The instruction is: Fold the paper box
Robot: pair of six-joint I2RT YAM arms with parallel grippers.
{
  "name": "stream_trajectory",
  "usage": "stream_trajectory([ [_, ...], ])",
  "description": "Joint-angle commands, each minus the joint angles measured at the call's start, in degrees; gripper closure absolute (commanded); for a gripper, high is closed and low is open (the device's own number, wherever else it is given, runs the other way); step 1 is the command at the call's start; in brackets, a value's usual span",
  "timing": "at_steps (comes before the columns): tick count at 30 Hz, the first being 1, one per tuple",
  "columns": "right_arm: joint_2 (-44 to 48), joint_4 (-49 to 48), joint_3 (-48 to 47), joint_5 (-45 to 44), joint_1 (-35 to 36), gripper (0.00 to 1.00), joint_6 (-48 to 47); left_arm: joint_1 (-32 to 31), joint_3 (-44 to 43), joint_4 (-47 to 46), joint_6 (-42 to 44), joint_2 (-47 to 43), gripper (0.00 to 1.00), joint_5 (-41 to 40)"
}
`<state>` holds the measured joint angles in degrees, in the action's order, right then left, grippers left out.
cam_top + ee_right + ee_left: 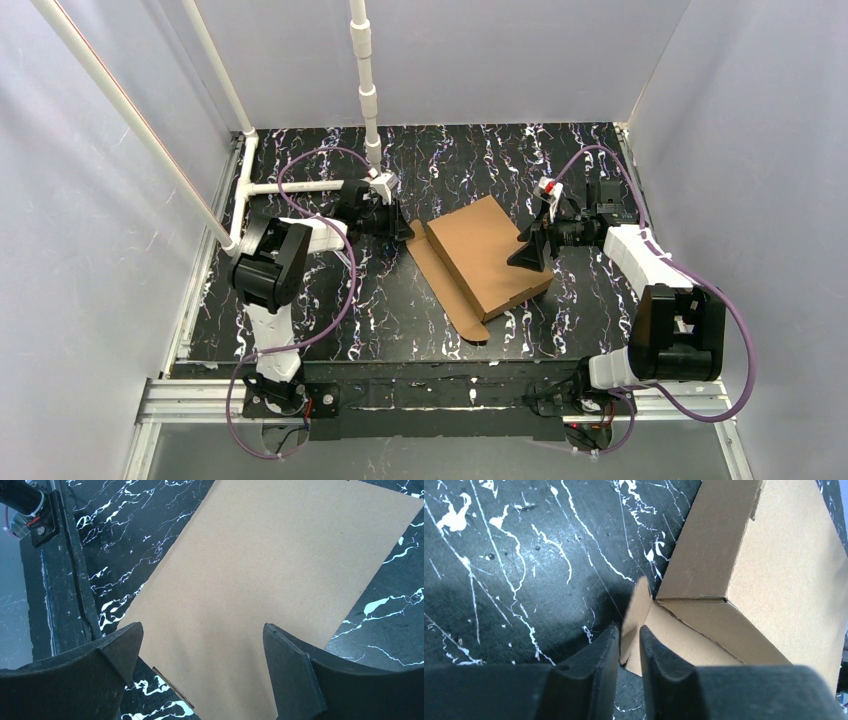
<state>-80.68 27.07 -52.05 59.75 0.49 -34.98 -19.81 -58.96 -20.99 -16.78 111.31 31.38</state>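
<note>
Black white-veined tabletop (400, 320) carries the shallow brown corrugated cardboard box (487, 250) at centre, lid (280, 555) down, interior hidden. Left gripper (629, 632) is closing on its corner flap (639, 602); right gripper (202, 626) hangs wide open over the lid.

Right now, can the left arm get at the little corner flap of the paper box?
Probably yes: the corner flap of the paper box sits between the fingers of the left gripper, and nothing else stands in the way.
</note>
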Motion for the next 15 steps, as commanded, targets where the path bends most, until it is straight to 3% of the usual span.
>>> stream_trajectory([
  [1, -0.4, 1.3, -1.3, 1.5, 0.0, 0.02, -2.0, 0.3, 1.9, -3.3, -0.3, -1.9, 0.84, 3.2],
  [8, -0.8, 2.4, -1.4, 1.4, 0.0, 0.02, -3.0, -0.5, 10.0, -10.4, -4.2, -6.6, 1.00, 3.4],
  [15, -1.6, 9.0, -2.8, 1.1, 1.0, 0.02, -8.6, -5.6, 20.8, -14.1, -5.9, -16.9, 1.00, -5.4],
])
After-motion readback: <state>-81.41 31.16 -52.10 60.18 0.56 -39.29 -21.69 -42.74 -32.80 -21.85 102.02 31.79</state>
